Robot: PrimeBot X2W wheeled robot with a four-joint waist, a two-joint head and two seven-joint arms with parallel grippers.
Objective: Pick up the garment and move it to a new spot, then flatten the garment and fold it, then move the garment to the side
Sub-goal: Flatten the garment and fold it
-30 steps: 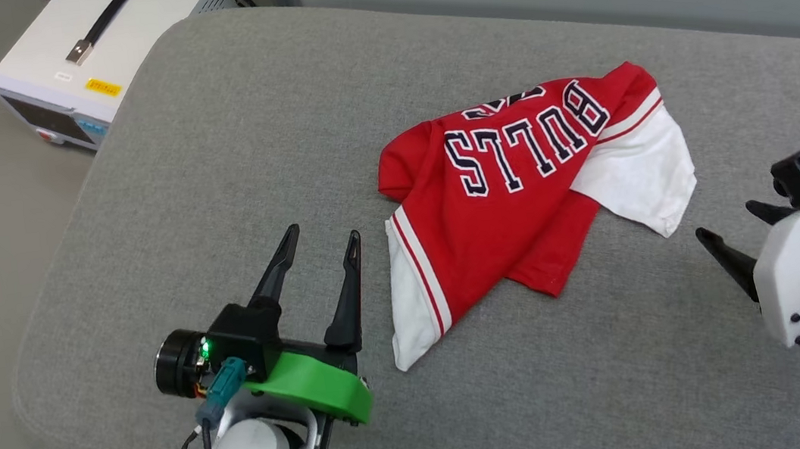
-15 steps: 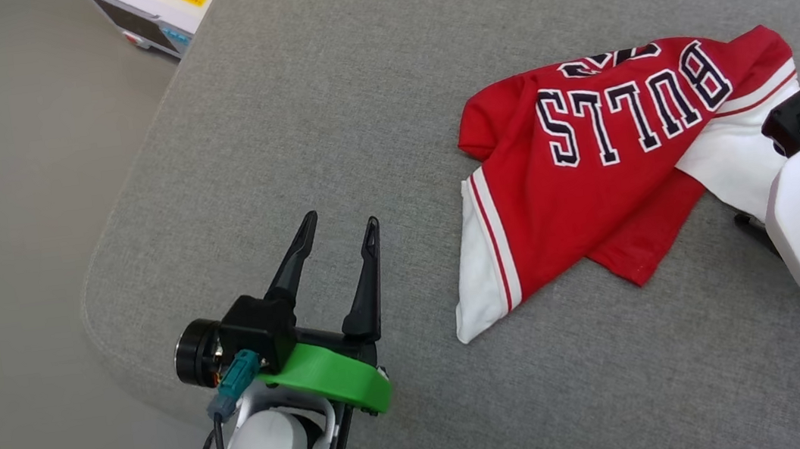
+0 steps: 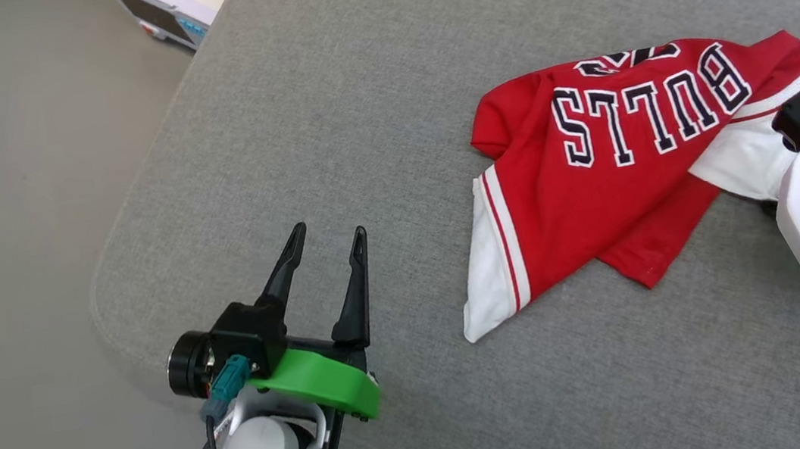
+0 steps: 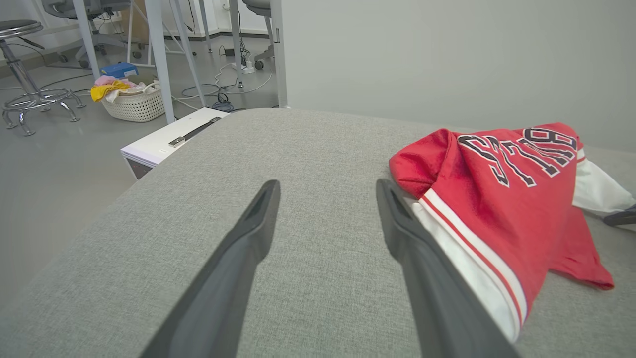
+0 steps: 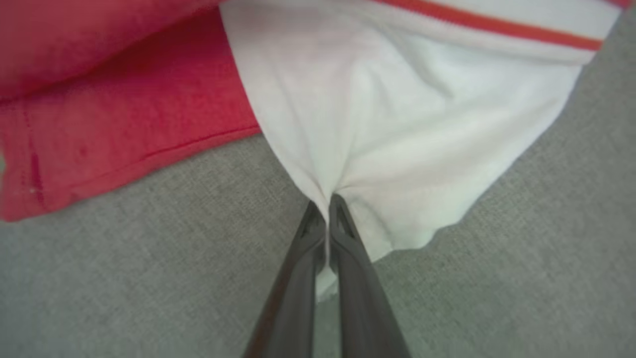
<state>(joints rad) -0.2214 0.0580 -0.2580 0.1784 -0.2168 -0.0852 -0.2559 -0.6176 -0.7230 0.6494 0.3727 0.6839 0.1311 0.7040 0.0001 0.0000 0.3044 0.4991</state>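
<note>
At the far left, on the floor beside the grey cushion [image 3: 370, 106], stands a white box-shaped device [image 3: 178, 0] with a black handle on its top. In the left wrist view a woven basket [image 4: 131, 102] with yellow and pink cloth in it stands further back on the floor, near a metal stool [image 4: 25, 74]. The left pincer [image 3: 328, 229] hovers above the near left corner of the cushion. Its two dark fingers are wide apart, hold nothing, and point away from the robot. It is near the garment but does not touch it. To the right of it, the red jersey T-shirt [image 3: 594, 185] lies crumpled on the cushion, more toward the right part. The black "BULLS" print with white outline faces up and reads upside down from the robot's side. One white sleeve [image 3: 491, 282] with red-and-white striped trim lies spread toward the near edge. The other white sleeve [image 5: 397, 124] is on the right side of the shirt. There the right pincer [image 5: 326, 203] has its fingers pressed together on the lower edge of this sleeve, low by the cushion. The white cloth gathers in folds at the fingertips.
</note>
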